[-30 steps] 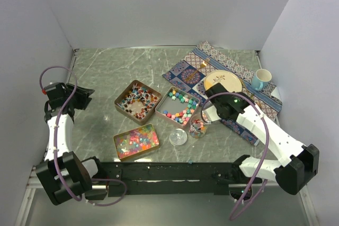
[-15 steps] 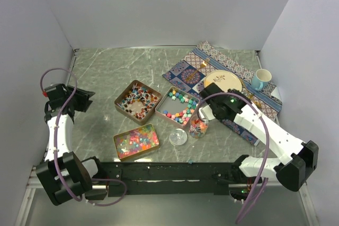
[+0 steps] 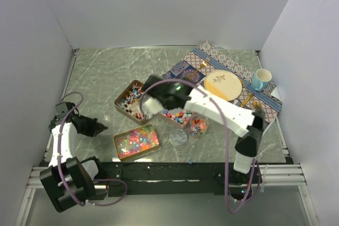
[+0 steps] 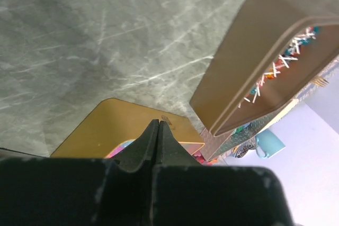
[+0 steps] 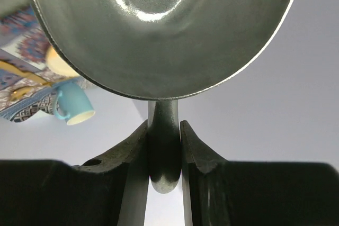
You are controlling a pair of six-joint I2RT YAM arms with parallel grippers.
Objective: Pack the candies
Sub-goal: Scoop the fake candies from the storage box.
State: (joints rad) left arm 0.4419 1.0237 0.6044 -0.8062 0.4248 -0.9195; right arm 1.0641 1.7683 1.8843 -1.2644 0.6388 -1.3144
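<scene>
My left tool [image 4: 158, 126] is pinched fully shut with nothing between its fingers, and it hangs low over the bench [image 4: 79, 35]. Right under its tips and a little ahead lies the bead tin [image 4: 100, 128], with glossy beads [image 3: 136, 141] filling it. Farther ahead and to the right of this tool stands the stick tin [image 4: 249, 67], where the stick sweets [image 4: 278, 67] show white stems over the rim.

My right tool [image 5: 163, 126] is clamped on the handle of a metal spoon [image 5: 164, 30]. The spoon's bowl fills the wrist view above the fingers, and I see its shiny inner side, so I can tell that it carries nothing. From above, this tool hovers at the near right corner of the stick tin. Just to its right is the third tin [image 3: 168, 119], loaded with chunky pieces [image 3: 181, 114].

Farther right of the tool a clear jar [image 3: 198, 125] holds a few candies [image 3: 199, 124], and its lid [image 3: 178, 137] lies flat just beside it. Beyond that are the plate [image 3: 222, 84], the mug [image 3: 260, 79] and the patterned cloth [image 3: 212, 56] under them.
</scene>
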